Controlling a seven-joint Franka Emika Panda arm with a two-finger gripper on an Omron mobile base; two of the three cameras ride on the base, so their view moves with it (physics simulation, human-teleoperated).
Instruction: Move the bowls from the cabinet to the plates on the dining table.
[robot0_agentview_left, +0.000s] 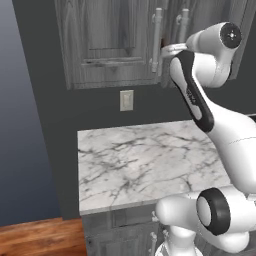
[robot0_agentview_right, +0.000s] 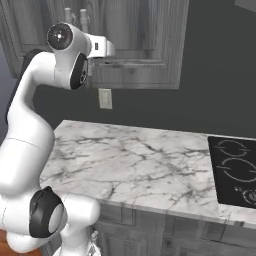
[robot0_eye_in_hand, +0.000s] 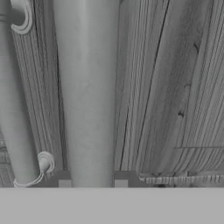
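Early stage: gripper (robot0_eye_in_hand: 92, 181) clamped narrowly on cabinet (robot0_agentview_left: 107, 45) bar handle (robot0_eye_in_hand: 87, 87), at twelve o'clock above the marble counter (robot0_agentview_left: 140, 160). Doors not yet open; bowls unmoved, presumably inside.

The cabinet (robot0_agentview_left: 107, 45) hangs on the wall above the marble counter (robot0_agentview_left: 145, 162). Its 2 bar handles (robot0_agentview_left: 157, 40) stand upright side by side where the doors meet. A wall outlet (robot0_agentview_left: 126, 100) sits between cabinet and counter. The stove (robot0_agentview_right: 235, 170) lies on the right end of the counter. Drawer fronts (robot0_agentview_right: 150, 235) are below it.
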